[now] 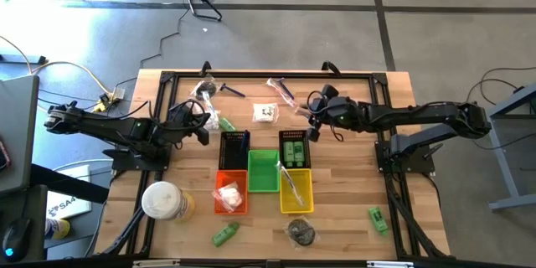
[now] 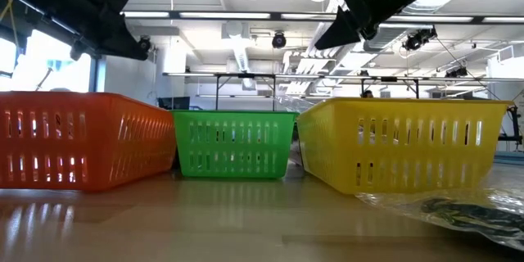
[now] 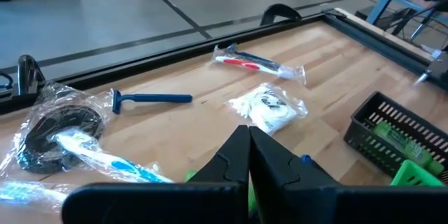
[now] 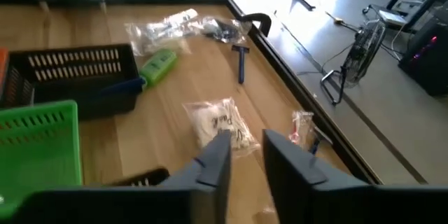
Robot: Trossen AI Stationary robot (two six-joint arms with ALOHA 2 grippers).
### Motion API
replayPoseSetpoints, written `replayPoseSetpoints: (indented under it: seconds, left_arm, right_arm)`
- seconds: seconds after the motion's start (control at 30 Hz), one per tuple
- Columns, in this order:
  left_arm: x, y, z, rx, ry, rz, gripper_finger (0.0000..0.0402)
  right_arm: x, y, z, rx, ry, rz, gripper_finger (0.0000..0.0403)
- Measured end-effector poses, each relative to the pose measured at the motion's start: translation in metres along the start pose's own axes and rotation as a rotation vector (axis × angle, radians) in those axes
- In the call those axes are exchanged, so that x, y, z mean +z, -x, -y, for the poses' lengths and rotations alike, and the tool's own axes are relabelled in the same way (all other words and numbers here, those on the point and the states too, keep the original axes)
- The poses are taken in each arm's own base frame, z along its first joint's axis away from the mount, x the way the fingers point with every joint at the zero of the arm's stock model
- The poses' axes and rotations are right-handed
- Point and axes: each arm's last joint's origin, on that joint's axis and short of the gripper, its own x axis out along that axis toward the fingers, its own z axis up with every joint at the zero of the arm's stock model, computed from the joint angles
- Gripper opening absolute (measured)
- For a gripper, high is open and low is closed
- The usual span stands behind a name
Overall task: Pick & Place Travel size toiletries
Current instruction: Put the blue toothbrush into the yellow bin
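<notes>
White wrapped piece just ahead of right pincer (fingers apart)

This looks like a robotics lab or industrial workshop. In the high view a wooden table with a black metal frame stands on a polished concrete floor, with loose cables at the left of the frame. The low view shows a high open ceiling with strip lights and what may be ducting, though it is hard to make out.
</notes>
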Motion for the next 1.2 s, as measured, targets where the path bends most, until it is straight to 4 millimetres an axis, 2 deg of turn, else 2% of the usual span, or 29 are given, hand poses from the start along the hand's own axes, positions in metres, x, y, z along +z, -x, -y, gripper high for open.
replayPoseSetpoints:
  seconds: [0.1, 0.23, 0.37, 0.53, 0.7, 1.0, 1.2]
  left_arm:
    - [-0.001, 0.000, -0.001, 0.005, -0.009, -0.010, 0.0001]
    - [-0.001, 0.000, -0.001, 0.004, 0.012, -0.010, 0.0001]
    - [-0.002, 0.000, -0.001, 0.007, 0.006, -0.014, 0.0001]
    - [-0.004, 0.000, -0.003, 0.023, -0.010, -0.035, 0.0001]
    - [-0.006, 0.000, -0.005, 0.034, 0.033, -0.048, 0.0001]
    - [-0.006, 0.000, -0.004, 0.016, 0.115, -0.069, 0.0001]
    - [-0.008, -0.001, -0.003, 0.020, 0.187, -0.081, 0.0001]
  right_arm:
    - [-0.004, 0.002, 0.002, -0.009, 0.021, -0.045, 0.0014]
    - [-0.006, 0.012, 0.006, -0.021, 0.028, -0.077, 0.0007]
    - [-0.004, 0.031, 0.013, -0.034, 0.033, -0.074, 0.0007]
    - [-0.012, 0.054, 0.025, -0.030, -0.009, 0.012, 0.0006]
    - [-0.032, 0.067, 0.031, -0.012, -0.066, 0.164, 0.0006]
    - [-0.060, 0.084, 0.043, -0.088, -0.150, 0.432, 0.0006]
    - [-0.072, 0.086, 0.047, -0.115, -0.181, 0.459, 0.0006]
